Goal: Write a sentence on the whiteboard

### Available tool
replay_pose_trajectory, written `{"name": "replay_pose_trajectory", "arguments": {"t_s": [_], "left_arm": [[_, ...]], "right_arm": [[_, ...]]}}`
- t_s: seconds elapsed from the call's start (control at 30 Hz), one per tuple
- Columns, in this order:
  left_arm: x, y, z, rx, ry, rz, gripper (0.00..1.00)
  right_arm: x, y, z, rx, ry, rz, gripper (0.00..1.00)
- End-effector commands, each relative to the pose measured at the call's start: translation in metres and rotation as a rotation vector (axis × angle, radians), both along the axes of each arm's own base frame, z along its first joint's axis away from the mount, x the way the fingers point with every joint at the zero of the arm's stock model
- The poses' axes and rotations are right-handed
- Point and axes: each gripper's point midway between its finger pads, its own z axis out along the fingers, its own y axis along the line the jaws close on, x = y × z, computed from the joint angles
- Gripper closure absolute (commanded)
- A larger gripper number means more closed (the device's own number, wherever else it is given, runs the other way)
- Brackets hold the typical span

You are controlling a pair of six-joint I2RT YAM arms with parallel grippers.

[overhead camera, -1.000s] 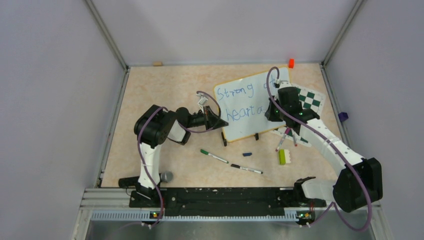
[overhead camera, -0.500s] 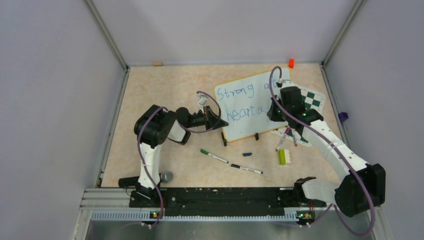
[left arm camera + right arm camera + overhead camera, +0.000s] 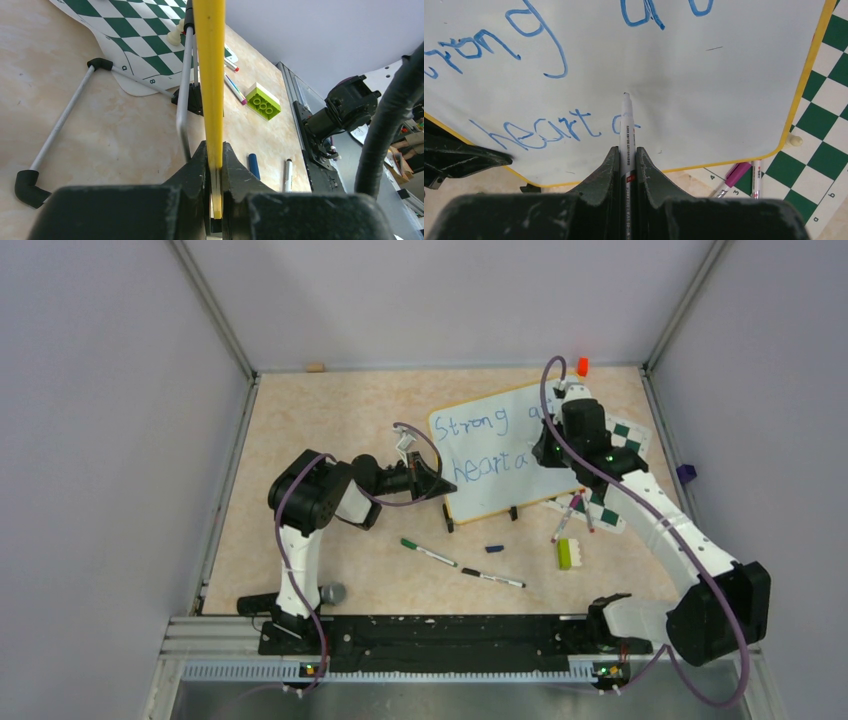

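The whiteboard [image 3: 704,75] is white with a yellow rim and blue writing [image 3: 544,131]; the chessboard [image 3: 824,165] shows green-and-white checks.

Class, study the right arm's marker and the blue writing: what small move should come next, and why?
Probably set the marker tip on the second line just right of the "a" after "heart" and start the next letter: the sentence stops there, the right gripper grips the marker, and the left gripper clamps the whiteboard.

On the large white rounded-corner whiteboard with a yellow-orange rim [image 3: 505,490], blue handwritten marker words [image 3: 478,426] read "Strong a" and at least one more letter above "heart a". The green-and-white checkered chessboard [image 3: 824,117] shows "4", "3", "b" and "a" along its border. Print on the white marker [image 3: 626,131] is too small to read.
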Motion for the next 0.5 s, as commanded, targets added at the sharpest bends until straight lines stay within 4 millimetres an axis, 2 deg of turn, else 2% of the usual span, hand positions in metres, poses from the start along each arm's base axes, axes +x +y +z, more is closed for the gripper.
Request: {"name": "replay_pose_trajectory", "arguments": {"t_s": [0.0, 0.23, 0.47], "left_arm": [[-0.027, -0.006, 0.003, -0.008, -0.126, -0.143, 1.00], [-0.027, -0.006, 0.003, -0.008, -0.127, -0.142, 1.00], [-0.027, -0.006, 0.004, -0.008, -0.127, -0.144, 1.00]], "right_arm": [[0.020, -0.001, 0.022, 0.013, -0.073, -0.020, 1.00], [0.023, 0.000, 0.009, 0.010, -0.052, -0.025, 1.00], [0.001, -0.008, -0.025, -0.009, 0.014, -0.032, 1.00]]}}
